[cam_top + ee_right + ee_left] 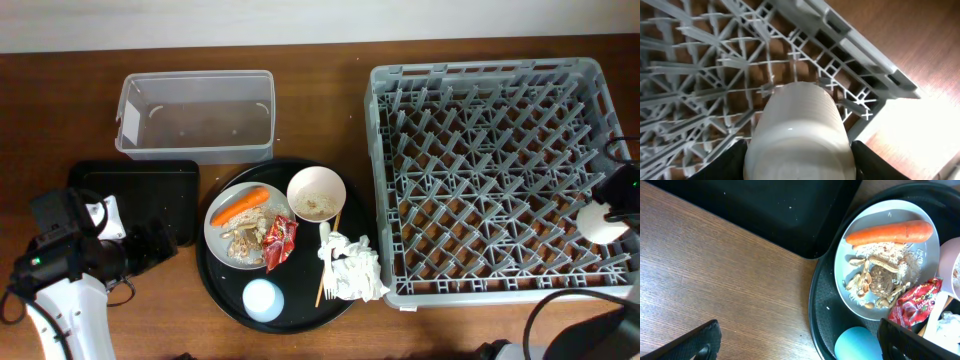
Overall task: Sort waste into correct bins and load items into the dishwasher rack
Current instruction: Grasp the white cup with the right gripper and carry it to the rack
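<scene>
Left gripper [800, 347]: fingers wide, nothing between them, over the table at the left edge of the round black tray [215, 285]. Right gripper [800, 167]: clamped on the white cup [797, 125], over the right side of the rack [480, 70]; peg contact unclear.

On the round tray:
- light blue cup [263, 299] nearest
- napkin [352, 268] with fork [326, 262] beside it
- plate [218, 232] carrying scraps [245, 240] and carrot [239, 206], wrapper [279, 241] at its right edge
- bowl [316, 192] behind

Shallow black tray [140, 185] sits left of the round tray, clear tub [195, 150] beyond.
</scene>
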